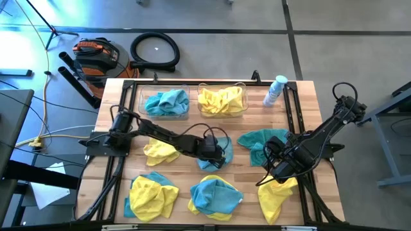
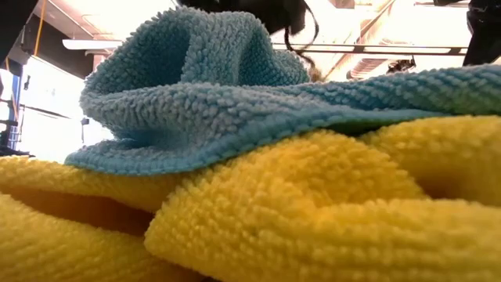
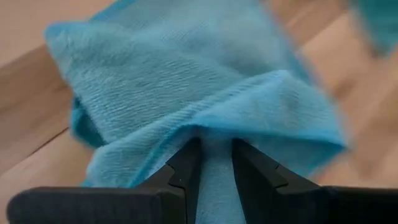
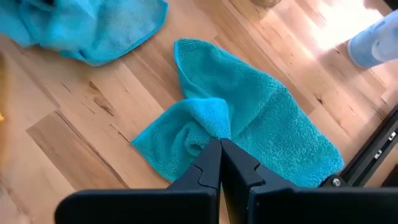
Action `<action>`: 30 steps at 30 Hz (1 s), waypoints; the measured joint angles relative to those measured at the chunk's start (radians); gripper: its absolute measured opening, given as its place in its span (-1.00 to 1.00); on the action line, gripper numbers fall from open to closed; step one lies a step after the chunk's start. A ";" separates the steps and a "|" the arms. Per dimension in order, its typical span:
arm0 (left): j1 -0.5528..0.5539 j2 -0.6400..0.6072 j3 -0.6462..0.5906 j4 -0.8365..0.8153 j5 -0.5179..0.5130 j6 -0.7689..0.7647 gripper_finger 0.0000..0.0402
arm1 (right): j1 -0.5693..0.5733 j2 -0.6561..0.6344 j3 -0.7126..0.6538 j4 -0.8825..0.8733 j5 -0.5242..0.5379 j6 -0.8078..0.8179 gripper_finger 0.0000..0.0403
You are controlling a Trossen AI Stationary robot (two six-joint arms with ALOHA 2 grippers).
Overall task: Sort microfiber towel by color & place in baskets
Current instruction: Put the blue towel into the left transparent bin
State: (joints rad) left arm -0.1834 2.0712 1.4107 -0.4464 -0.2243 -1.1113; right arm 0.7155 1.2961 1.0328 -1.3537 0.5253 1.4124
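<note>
A: Towel pickup, live from the middle of the desk (image 1: pixel 302 90)! Where are you?

B: My left end effector (image 3: pixel 216 163) has its fingers part open around a fold of a blue towel (image 3: pixel 205 106), just in front of the yellow-filled basket. I'd call this the grasp step.

A: And the right?

B: My right end effector (image 4: pixel 219 163) has its fingers pressed together at the edge of a teal towel (image 4: pixel 261 124), off to the right of that basket. I can't tell whether any cloth is caught between them.

A: Next move?

B: Pinch the blue towel, lift it clear, carry it back over the blue-filled basket, let go. Yellows belong in the yellow-filled basket (image 1: pixel 222 101) right beside it.

A: Much left?

B: Plenty. Mixed piles sit well in front of the basket.

A: Surroundings?

B: Pale wooden planks, a spray bottle (image 1: pixel 275 90) further right of the baskets, grey floor behind with a coiled hose (image 1: pixel 155 50) and an orange vacuum (image 1: pixel 96 54).
</note>
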 joint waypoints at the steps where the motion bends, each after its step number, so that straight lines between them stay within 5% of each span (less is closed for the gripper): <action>1: 0.000 0.014 0.002 -0.014 0.006 -0.006 -0.60 | 0.000 0.000 0.000 0.001 0.006 0.000 -1.00; 8: 0.004 0.066 0.010 -0.002 0.120 -0.021 -0.78 | 0.000 0.000 0.000 0.004 0.025 0.000 -1.00; 14: 0.001 -0.008 -0.001 -0.081 0.130 -0.003 -0.98 | 0.000 0.000 0.000 0.010 0.026 0.000 -1.00; 30: 0.009 -0.592 0.001 -0.445 -0.268 0.047 -1.00 | -0.017 0.001 0.000 0.076 0.102 0.020 -1.00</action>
State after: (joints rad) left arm -0.1747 1.4791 1.4117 -0.8915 -0.4923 -1.0642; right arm 0.6987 1.2966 1.0328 -1.2775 0.6275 1.4321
